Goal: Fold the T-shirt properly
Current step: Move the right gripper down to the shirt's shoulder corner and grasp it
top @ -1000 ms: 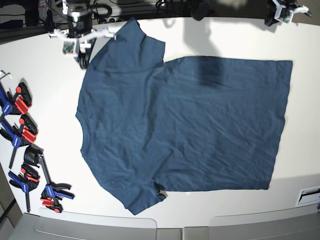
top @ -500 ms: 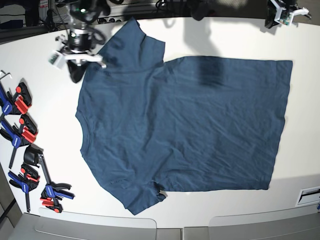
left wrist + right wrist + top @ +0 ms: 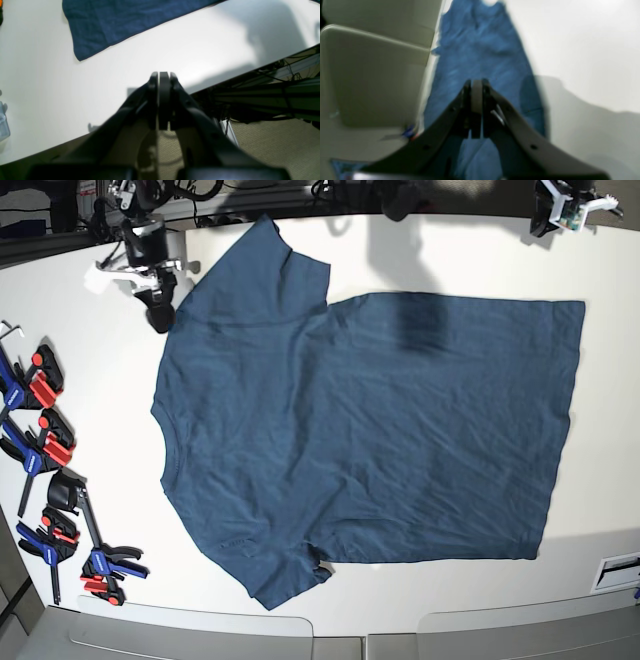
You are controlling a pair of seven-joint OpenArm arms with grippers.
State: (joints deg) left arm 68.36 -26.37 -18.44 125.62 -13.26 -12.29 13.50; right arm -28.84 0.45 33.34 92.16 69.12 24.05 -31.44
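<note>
A white table [image 3: 90, 360] fills the room's middle, cables and framing behind its far edge, a row of blue-and-red clamps [image 3: 45, 450] along its left edge. The T-shirt [image 3: 370, 430] lies flat and unfolded across the centre. Folding looks not yet begun. The right gripper [image 3: 158, 315], jaws pressed together and empty, hangs by the far-left sleeve; the left gripper [image 3: 160, 82], likewise closed on nothing, sits off the far-right corner. Next, I'd guess, both must open and pinch an edge.

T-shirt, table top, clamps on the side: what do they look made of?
T-shirt: soft knit fabric, likely cotton; matte navy, fine wrinkles, lying limp and flat.
Table top: smooth white board, maybe laminate; faint sheen, soft shadows.
Clamps: likely moulded plastic, blue bodies with red and black parts; too small to be sure.
</note>
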